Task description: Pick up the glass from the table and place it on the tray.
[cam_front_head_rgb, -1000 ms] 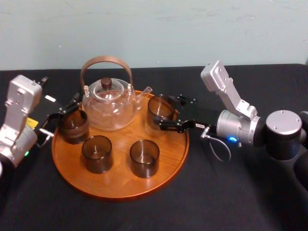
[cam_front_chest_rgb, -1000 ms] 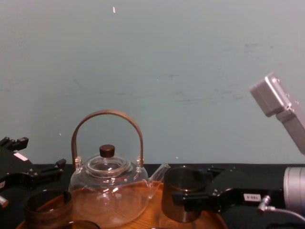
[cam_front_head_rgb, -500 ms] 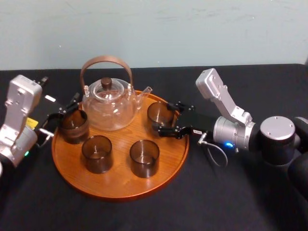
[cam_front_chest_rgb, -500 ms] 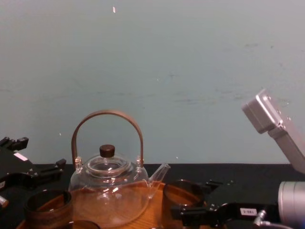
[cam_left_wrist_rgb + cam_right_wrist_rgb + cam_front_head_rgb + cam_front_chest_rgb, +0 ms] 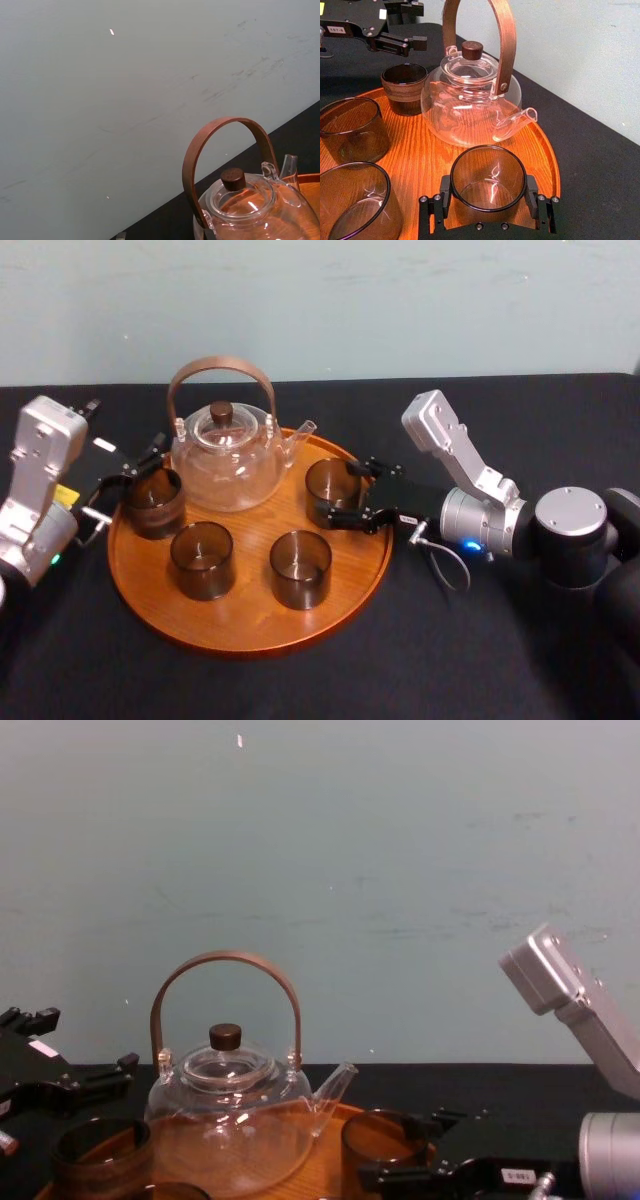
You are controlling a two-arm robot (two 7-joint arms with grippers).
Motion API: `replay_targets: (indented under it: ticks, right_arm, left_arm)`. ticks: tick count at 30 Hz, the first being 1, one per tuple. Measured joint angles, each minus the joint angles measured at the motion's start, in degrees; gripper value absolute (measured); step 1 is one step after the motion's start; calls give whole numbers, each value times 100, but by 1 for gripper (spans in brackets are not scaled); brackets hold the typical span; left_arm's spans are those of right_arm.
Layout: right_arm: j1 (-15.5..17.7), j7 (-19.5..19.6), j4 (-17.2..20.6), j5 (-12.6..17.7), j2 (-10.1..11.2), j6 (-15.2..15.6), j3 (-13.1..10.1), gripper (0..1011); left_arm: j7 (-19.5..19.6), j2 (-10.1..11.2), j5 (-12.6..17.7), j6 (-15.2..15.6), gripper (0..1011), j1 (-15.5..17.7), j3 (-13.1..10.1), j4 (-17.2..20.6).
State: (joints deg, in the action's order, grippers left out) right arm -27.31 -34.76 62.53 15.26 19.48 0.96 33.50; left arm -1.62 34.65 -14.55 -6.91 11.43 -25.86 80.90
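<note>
— Glass [image 5: 325, 480]: where is it, and what is it like?
— It is on the right side of the tray [image 5: 250, 615], just beside the spout of the teapot [image 5: 225, 460]. It is a short round cylinder of smoky dark glass with a thin rim, and you can see straight down to its bare base. The right gripper [image 5: 487, 194] clasps it, one black pad against each side of its wall.
— Is it standing on the wood?
— It sits low against the wood, but I cannot tell whether the base touches. A second ago it hung clearly higher in the chest view, level with the teapot's belly. Since then it has come down, and the arm has dropped with it.
— And the tray?
— It is round, orange-brown wood with visible grain and a low raised rim, lying on the flat black counter [image 5: 480, 650]. It carries the teapot at the back, the left glass [image 5: 152, 505] near its left edge, and two front glasses [image 5: 202, 560] side by side nearer the robot. They are all smoky, the left one with a brown band around it, and all look empty.
— The teapot?
— Clear glass and round-bellied, with a short spout, a bent brown wooden hoop for a handle and a dark knob on its lid.
— The other arm?
— The left gripper [image 5: 125, 488] is at the tray's left edge by the left glass. Its fingers are spread apart and hold nothing, and it is where it was before.
</note>
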Motion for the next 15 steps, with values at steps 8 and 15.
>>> replay_targets:
  ticks: [8,15]
  right_arm:
    - [3,-2,4,5,4,7,1,885]
    - [8,-11,3,1,7,23,4,991]
  left_arm:
    - [0,0,0,0,1001,0,0,0]
    - [0,0,0,0,1001,0,0,0]
